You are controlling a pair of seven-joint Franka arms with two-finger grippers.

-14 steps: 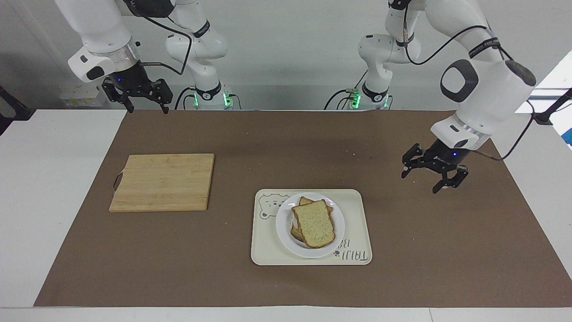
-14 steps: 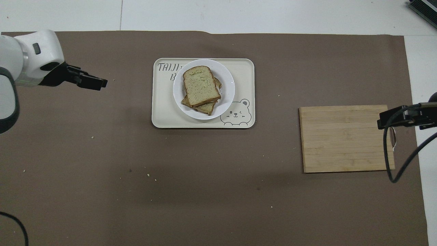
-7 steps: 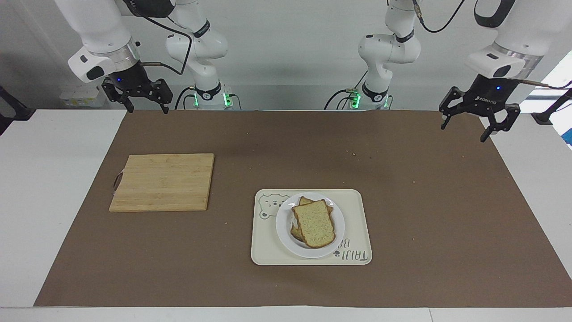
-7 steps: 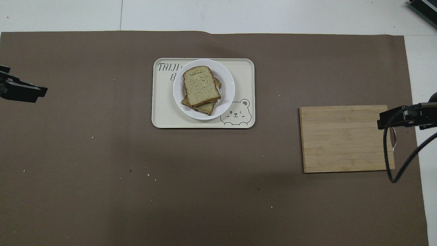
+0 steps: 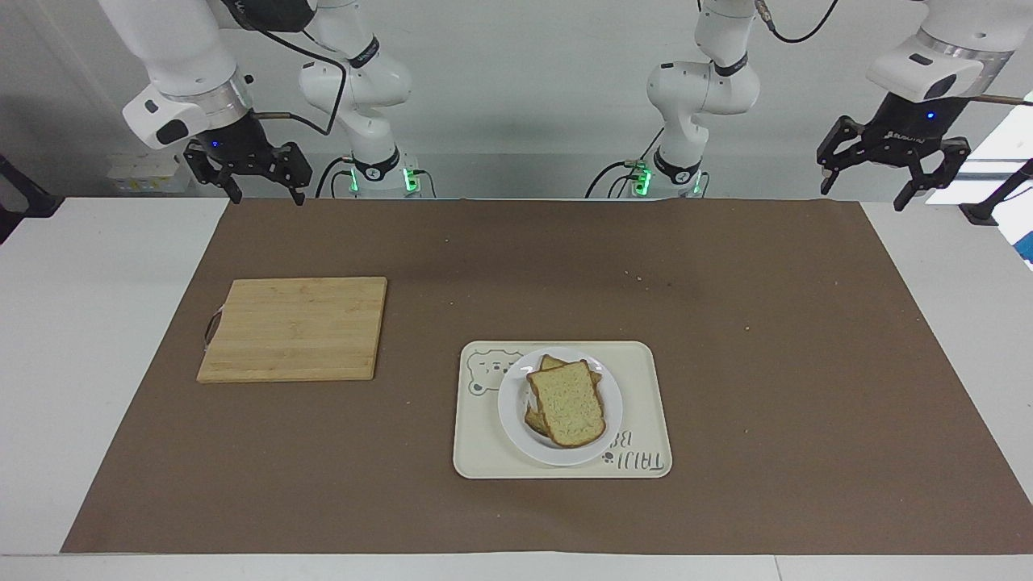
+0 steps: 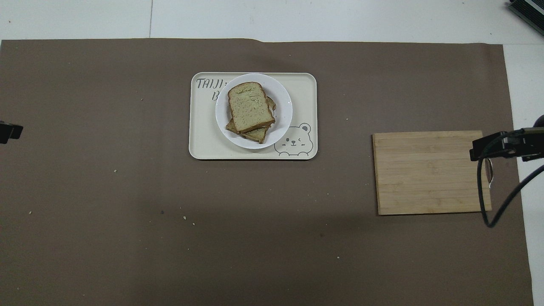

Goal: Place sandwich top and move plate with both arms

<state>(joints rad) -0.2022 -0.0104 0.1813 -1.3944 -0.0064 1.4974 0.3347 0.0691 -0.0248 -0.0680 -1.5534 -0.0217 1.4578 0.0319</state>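
Facing view, upper left of frame: right gripper (image 5: pixel 260 194) hangs above the edge of the brown mat (image 5: pixel 403 500), fingers spread apart, holding nothing.

Left of centre: wooden cutting board (image 5: pixel 294 328) lies flat on the mat with nothing on it. In the overhead view the board (image 6: pixel 429 172) sits at the right of the frame, with the right gripper (image 6: pixel 478 151) poking in over its edge.

Centre, lower half: cream tray (image 5: pixel 646 403) with a bear drawing and lettering. On the tray stands the white plate (image 5: pixel 512 411). On the plate, the sandwich top (image 5: pixel 567 403) lies flat over a lower slice (image 5: pixel 550 363), slightly askew so corners of the one beneath show. What sits between the slices is hard to tell. Overhead view shows the same stack: tray (image 6: pixel 204 140), plate (image 6: pixel 282 102), sandwich top (image 6: pixel 250 106).

Upper right of frame: left gripper (image 5: pixel 866 190) is raised above the table's corner, fingers wide apart, empty. In the overhead view only its tip (image 6: pixel 9 131) shows at the left edge.
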